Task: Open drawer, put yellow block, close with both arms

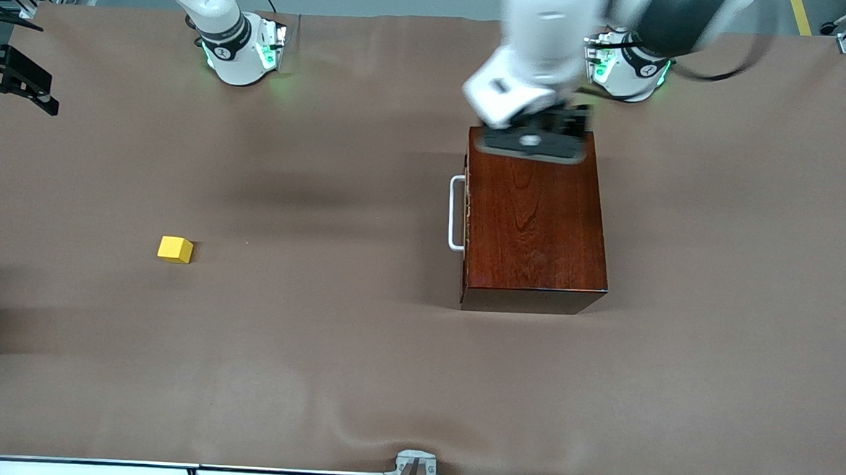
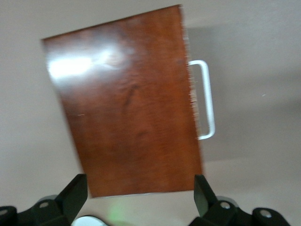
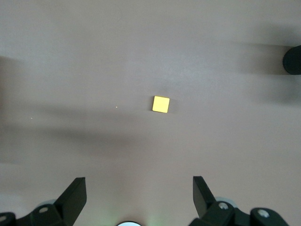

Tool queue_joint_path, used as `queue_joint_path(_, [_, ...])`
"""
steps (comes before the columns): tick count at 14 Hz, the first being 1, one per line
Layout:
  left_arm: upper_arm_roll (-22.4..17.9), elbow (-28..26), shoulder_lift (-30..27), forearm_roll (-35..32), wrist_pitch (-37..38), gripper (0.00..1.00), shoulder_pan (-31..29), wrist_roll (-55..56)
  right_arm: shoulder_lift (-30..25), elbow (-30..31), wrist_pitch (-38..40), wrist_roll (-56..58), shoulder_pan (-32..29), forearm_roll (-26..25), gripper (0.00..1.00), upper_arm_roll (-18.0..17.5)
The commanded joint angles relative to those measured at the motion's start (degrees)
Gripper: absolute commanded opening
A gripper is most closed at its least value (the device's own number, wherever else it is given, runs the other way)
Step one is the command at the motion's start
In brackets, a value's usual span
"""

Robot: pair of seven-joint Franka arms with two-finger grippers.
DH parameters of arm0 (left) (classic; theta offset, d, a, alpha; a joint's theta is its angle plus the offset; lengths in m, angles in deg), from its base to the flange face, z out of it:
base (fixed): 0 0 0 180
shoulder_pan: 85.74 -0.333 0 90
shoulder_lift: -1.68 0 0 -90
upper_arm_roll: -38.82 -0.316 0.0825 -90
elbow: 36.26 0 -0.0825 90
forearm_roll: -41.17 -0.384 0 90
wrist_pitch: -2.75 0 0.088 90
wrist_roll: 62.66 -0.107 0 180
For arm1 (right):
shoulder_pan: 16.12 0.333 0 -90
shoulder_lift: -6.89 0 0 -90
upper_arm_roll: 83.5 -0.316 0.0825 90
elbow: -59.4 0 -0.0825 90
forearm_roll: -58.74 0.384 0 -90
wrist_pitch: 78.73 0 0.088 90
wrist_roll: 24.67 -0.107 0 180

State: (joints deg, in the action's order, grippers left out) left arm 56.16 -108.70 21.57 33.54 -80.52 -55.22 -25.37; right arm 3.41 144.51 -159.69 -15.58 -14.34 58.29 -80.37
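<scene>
My arms [image 1: 534, 48] are white with black joint bands, my bases glowing green. My black left gripper [image 2: 141, 197] hangs over a glossy red-brown box [image 1: 533, 214] with dark wood grain; its drawer [image 1: 467, 218] carries a white handle [image 1: 456, 214]. My black right gripper [image 3: 139, 197] looks down on a bright yellow block [image 1: 175, 249] against the plain brown table [image 1: 316, 348].

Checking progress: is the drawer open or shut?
Shut: the drawer front sits flush with the wooden box, handle close against it.
</scene>
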Motion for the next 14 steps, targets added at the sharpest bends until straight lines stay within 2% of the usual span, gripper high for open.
queue_joint_path(1, [-0.7, 4.5, 6.5, -2.1, -3.0, 1.00, 4.4, 7.8, 0.5, -1.3, 0.8, 0.4, -0.1, 0.4, 1.00, 0.1])
queue_joint_path(3, [-3.5, 7.0, 10.9, -4.5, -4.1, 1.00, 9.6, 10.7, 0.5, -1.3, 0.8, 0.5, -0.1, 0.4, 1.00, 0.1])
queue_joint_path(6, [-13.9, 7.9, 15.0, -4.4, -7.0, 1.00, 20.0, 10.7, 0.5, -1.3, 0.8, 0.4, 0.0, 0.4, 1.00, 0.0])
queue_joint_path(8, [-18.2, 8.2, 18.1, -4.4, -8.9, 1.00, 24.5, 10.9, 0.6, -1.3, 0.8, 0.5, -0.1, 0.4, 1.00, 0.0])
queue_joint_path(10, [-20.6, 8.5, 20.1, -4.4, -9.9, 1.00, 26.6, 10.9, 0.6, -1.3, 0.8, 0.4, -0.2, 0.4, 1.00, 0.1])
queue_joint_path(14, [-21.4, 8.3, 22.3, -4.5, -9.9, 1.00, 27.7, 11.0, 0.6, -1.3, 0.8, 0.5, -0.1, 0.4, 1.00, 0.1])
